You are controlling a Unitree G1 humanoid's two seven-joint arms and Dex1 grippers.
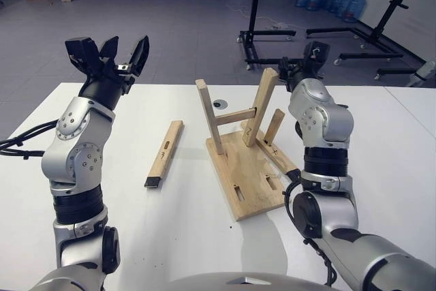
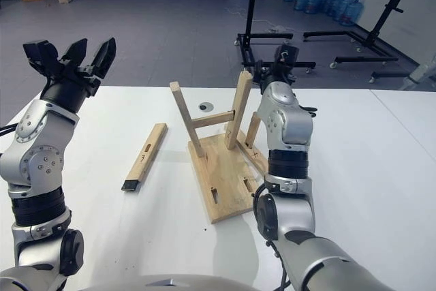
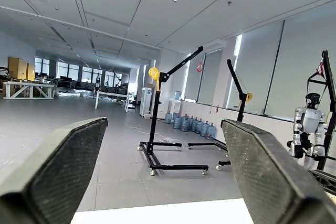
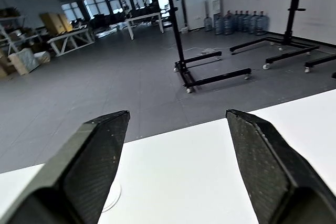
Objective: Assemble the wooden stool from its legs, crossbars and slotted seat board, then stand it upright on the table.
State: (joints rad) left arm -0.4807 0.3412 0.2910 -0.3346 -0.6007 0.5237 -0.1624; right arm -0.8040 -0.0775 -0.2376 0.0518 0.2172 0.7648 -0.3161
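Hovering high over the table's [image 1: 388,168] far left side, the left gripper [image 1: 126,49] had its fingers spread wide with nothing between them. The right gripper [image 4: 176,115] sat just beside the top of the right upright leg [image 1: 262,103], fingers parted too, gripping nothing. The seat board [image 1: 248,175] lay flat mid-table, two legs standing from it, the left upright leg [image 1: 210,117] tied to its partner by a crossbar [image 1: 235,116]. A short bar [image 1: 274,127] leaned alongside. The loose leg [image 1: 165,151] lay flat, well left of the board. Stiff, light, dry wood, I judged: pinch that leg mid-length across its narrow faces, clear of the slot. The half-built frame looked tippy.
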